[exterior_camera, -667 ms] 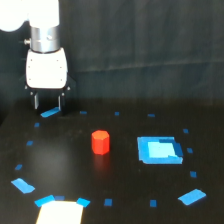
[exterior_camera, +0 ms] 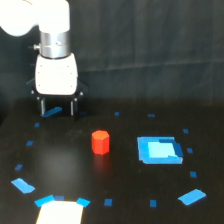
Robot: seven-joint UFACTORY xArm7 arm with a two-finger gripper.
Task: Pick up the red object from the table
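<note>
The red object (exterior_camera: 100,142), a small bright red-orange block, stands on the black table (exterior_camera: 120,195) near the middle of the exterior view. My gripper (exterior_camera: 58,107) hangs under the white arm at the view's upper left, behind and to the left of the block and well apart from it. Its two dark fingers (exterior_camera: 42,106) stand apart with nothing held between them; only a blue tape mark on the table shows in the gap.
A larger blue square patch (exterior_camera: 159,150) lies to the right of the block. Small blue tape marks (exterior_camera: 23,185) ring the work area. A pale rectangle (exterior_camera: 59,214) sits at the front edge. A dark curtain hangs behind.
The gripper has shifted a little to the right and lower, toward the block. The red object has not moved.
</note>
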